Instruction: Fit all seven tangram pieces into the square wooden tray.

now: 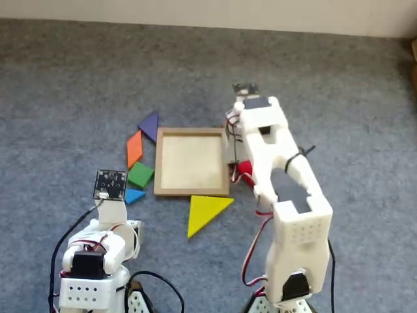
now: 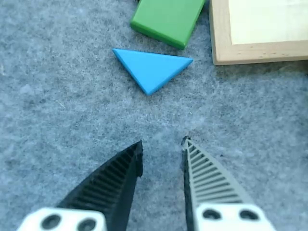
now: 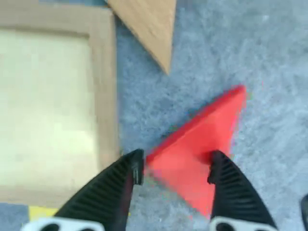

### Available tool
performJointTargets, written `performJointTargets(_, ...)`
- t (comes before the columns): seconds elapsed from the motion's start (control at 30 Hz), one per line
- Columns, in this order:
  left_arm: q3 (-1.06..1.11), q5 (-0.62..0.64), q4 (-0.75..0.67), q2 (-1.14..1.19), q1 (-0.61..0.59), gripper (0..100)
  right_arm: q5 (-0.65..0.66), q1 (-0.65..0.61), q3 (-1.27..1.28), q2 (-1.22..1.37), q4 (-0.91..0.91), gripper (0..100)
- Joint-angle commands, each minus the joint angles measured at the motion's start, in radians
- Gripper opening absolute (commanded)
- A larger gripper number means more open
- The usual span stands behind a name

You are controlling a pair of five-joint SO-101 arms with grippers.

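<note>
While stretched forward, right pincer (image 3: 175,162) open astride red triangle (image 3: 197,139); left pincer (image 2: 162,143) open.

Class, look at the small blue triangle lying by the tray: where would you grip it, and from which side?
From above, since the blue triangle lies flat on the carpet. Probably pinch its thin side faces: one finger on the long edge, one on the opposite corner, which points toward the open left gripper.

The right arm (image 1: 287,176) hides most of the red triangle (image 1: 245,171), at 3 o'clock of the tray (image 1: 192,132). The left wrist camera (image 1: 111,184) partly covers the blue triangle (image 1: 135,195).
</note>
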Motion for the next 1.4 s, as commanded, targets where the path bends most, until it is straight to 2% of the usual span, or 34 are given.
performJointTargets(0.0,0.019,0.006,0.006,-0.044,-0.015,14,0.012,0.005,0.058,-0.156,-0.048,18.3)
performJointTargets(0.3,0.019,0.006,0.006,-0.044,-0.015,14,0.058,-0.007,0.189,-0.291,-0.13,18.8)
performJointTargets(0.43,0.019,0.006,0.006,-0.044,-0.015,14,0.057,-0.005,0.186,-0.24,-0.13,28.9)
performJointTargets(0.57,0.019,0.006,0.006,-0.044,-0.015,14,-0.055,-0.005,0.179,-0.151,-0.128,36.2)
performJointTargets(0.7,0.019,0.006,0.006,-0.044,-0.015,14,-0.075,-0.013,0.111,-0.097,-0.122,36.6)
performJointTargets(0.83,0.019,0.006,0.006,-0.044,-0.015,14,-0.152,-0.012,0.071,-0.058,-0.12,36.6)
performJointTargets(1.23,0.019,0.006,0.006,-0.044,-0.015,14,-0.164,-0.005,0.077,-0.031,-0.166,36.6)
performJointTargets(1.37,0.019,0.006,0.006,-0.044,-0.015,14,-0.218,-0.005,0.077,-0.031,-0.2,36.6)
